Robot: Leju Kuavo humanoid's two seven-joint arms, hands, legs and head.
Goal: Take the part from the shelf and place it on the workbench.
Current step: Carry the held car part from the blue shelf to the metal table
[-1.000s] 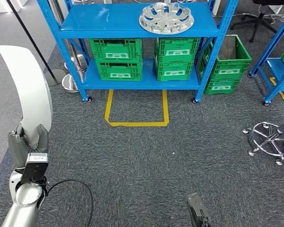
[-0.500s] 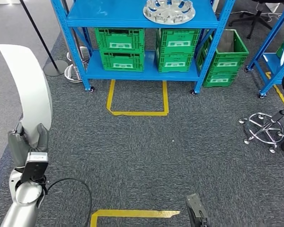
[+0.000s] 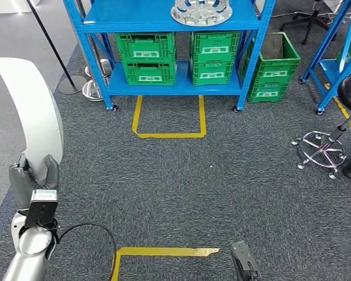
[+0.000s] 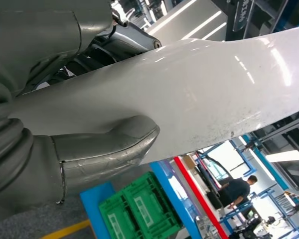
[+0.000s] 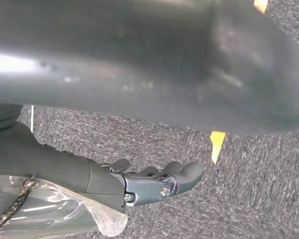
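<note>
A long white curved panel, the part [image 3: 32, 111], stands upright at the left of the head view, and my left hand [image 3: 34, 178] grips its lower end. In the left wrist view my left hand [image 4: 46, 149] wraps the white part [image 4: 216, 99], with the thumb [image 4: 110, 144] pressed on its face. My right hand [image 3: 243, 263] hangs low at the bottom edge of the head view. In the right wrist view my right hand [image 5: 148, 181] hangs above the grey carpet, fingers loosely extended and holding nothing.
A blue shelf [image 3: 165, 23] stands ahead with a silver wheel cover [image 3: 201, 10] on top and green crates [image 3: 145, 55] below. Another green crate [image 3: 273, 70] sits on the floor to its right. A stool base [image 3: 319, 149] is at the right, a pole stand [image 3: 72, 85] at the left. Yellow floor tape [image 3: 165, 252] lies close in front.
The whole view has shifted: the shelf has slid up and farther off, and a near strip of yellow tape has come into sight. My left hand still grips the white part.
</note>
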